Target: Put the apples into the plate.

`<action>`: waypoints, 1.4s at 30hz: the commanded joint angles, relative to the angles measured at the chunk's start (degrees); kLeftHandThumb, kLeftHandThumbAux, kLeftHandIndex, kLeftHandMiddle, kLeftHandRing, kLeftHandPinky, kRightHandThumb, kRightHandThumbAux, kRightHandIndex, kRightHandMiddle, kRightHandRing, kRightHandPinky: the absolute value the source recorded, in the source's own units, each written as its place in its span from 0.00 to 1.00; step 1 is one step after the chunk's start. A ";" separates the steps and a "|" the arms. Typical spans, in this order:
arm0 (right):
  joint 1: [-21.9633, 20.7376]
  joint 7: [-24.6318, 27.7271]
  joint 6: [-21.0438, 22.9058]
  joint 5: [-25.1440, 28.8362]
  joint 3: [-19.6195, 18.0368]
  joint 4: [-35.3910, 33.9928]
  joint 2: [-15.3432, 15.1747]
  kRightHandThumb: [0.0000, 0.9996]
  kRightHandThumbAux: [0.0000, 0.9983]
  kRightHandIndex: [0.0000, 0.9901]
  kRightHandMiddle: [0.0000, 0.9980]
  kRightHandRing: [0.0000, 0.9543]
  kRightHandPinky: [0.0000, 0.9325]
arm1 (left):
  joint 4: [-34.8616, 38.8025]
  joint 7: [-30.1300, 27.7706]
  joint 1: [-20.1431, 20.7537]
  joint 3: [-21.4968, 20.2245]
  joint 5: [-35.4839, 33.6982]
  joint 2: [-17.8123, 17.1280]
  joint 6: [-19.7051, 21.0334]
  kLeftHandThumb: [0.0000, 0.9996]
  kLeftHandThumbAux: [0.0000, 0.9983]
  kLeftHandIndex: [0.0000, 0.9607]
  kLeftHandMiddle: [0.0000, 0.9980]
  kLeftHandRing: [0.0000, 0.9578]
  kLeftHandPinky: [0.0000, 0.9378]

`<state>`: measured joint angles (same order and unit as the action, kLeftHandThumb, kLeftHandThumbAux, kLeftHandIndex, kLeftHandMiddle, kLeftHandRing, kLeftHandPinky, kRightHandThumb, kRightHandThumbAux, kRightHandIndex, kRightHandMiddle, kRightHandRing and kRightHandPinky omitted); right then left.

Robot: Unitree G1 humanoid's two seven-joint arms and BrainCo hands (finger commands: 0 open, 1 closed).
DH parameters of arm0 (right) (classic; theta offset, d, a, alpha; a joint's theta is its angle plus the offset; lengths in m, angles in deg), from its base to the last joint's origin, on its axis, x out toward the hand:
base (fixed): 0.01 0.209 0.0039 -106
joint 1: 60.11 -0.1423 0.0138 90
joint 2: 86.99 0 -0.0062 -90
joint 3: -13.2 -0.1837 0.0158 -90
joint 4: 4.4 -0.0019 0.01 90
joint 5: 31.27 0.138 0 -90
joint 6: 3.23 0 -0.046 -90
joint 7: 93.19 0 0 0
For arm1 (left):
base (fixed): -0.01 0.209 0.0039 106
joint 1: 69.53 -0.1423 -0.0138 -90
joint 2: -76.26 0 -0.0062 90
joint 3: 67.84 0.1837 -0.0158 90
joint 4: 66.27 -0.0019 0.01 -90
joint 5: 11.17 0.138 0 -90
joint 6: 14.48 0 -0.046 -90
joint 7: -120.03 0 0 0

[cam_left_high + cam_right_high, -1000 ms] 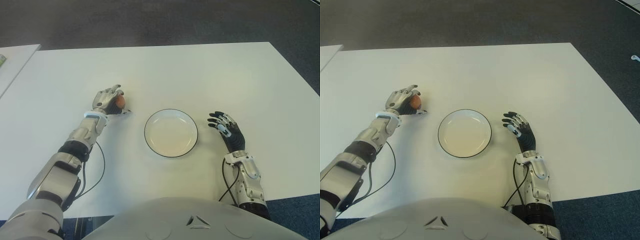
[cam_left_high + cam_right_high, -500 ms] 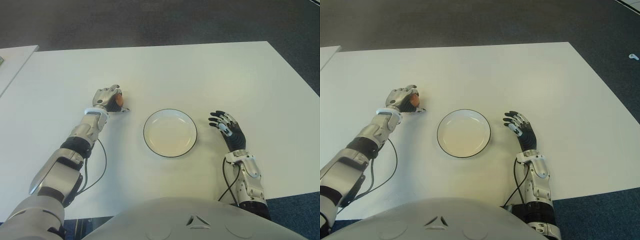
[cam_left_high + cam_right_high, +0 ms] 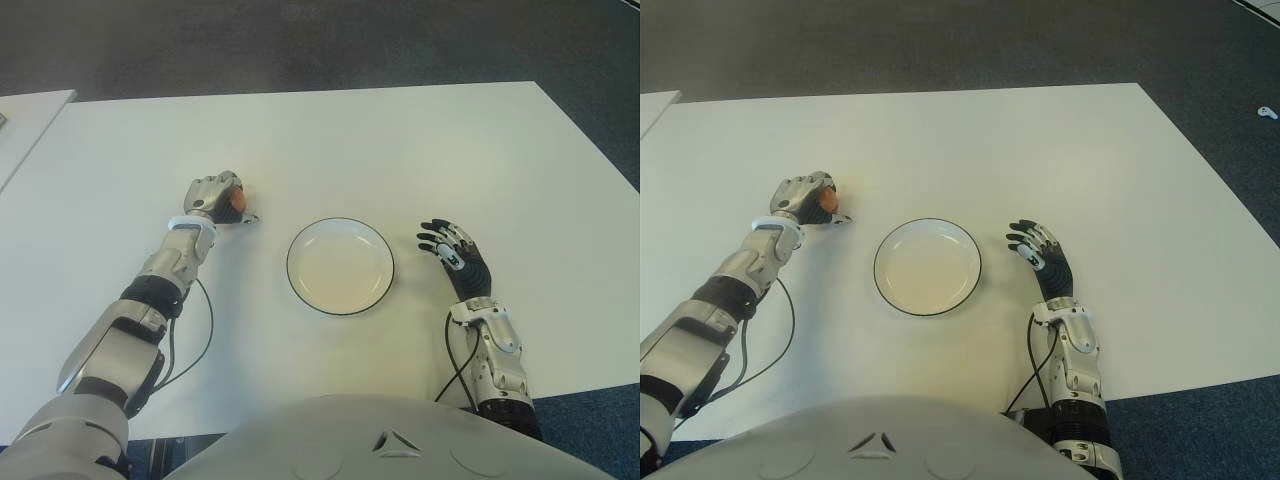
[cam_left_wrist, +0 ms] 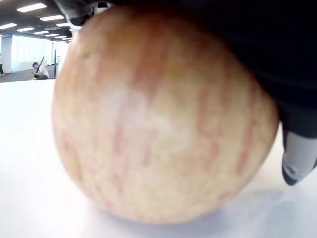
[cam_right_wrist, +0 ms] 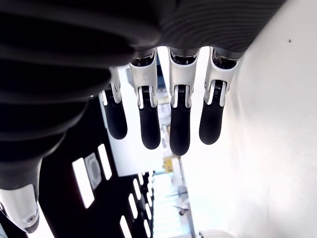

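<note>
— Starting at the left edge of the tabletop [image 3: 420,140], what is there?

— The left hand [image 3: 214,196], well in from the left edge and about midway between the near and far edges. Its fingers are curled over an apple [image 3: 238,201], which shows as a reddish-orange patch on the side of the hand toward the plate. In the left wrist view the apple [image 4: 158,114] fills nearly everything, pale yellow with red streaks, its underside on the white surface, and one fingertip [image 4: 297,161] comes down beside it.

— So the apple is not in the plate?

— No. It sits on the tabletop inside the left hand's grasp, to the left of the plate [image 3: 340,266] and apart from it.

— And the plate itself?

— White, round, with a thin dark rim, near the middle of the tabletop and somewhat toward the near edge. Nothing lies in it.

— What about the far right?

— The right hand [image 3: 455,259] shows just right of the plate, palm facing the plate, its dark fingers [image 5: 179,124] partly bent and slightly apart, holding nothing. It does not touch the tabletop.
</note>
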<state>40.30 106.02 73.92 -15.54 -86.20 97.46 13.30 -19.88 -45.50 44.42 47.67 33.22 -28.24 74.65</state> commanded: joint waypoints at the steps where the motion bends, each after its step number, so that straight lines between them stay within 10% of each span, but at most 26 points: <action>1: 1.16 -1.06 2.23 -0.89 0.09 2.62 0.08 0.31 0.61 0.25 0.31 0.33 0.35 | -1.92 -4.71 -4.64 1.80 -0.52 0.45 0.14 0.75 0.70 0.46 0.81 0.85 0.87; 42: 0.98 -1.12 2.63 -0.75 0.32 2.49 -0.38 0.32 0.61 0.25 0.31 0.33 0.35 | 2.42 -5.74 -6.45 1.15 -2.13 -0.26 3.08 0.75 0.69 0.46 0.78 0.82 0.84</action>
<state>39.49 105.51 73.89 -15.68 -86.05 98.14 12.88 -15.34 -47.59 42.04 47.05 30.56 -29.06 76.73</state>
